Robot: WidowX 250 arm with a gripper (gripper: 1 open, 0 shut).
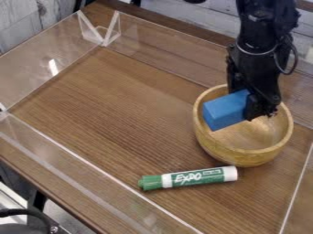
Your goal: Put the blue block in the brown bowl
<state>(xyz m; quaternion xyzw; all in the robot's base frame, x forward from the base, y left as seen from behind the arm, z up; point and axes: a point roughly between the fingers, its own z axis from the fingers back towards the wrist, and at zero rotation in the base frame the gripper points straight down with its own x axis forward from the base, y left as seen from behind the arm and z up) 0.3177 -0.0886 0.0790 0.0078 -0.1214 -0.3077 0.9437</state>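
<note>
I am looking down at a dark wood-grain tabletop (110, 101) fenced by low clear acrylic walls (37, 50), with the black arm coming in from the upper right. There is one small bright-blue rectangular block (222, 111), and it sits over the left inner part of the one round light-brown wooden bowl (244, 135), tilted, its lower edge down inside the rim. My black gripper (253, 99) points steeply down and is clamped on the block's right side, its fingers against the blue face; I cannot tell whether the block touches the bowl's floor. The bowl stands near the right edge of the table. One green-and-white Expo marker (186, 179) lies flat just in front of the bowl, apart from it. The whole left and middle of the tabletop is bare wood, with wide room to move there.
</note>
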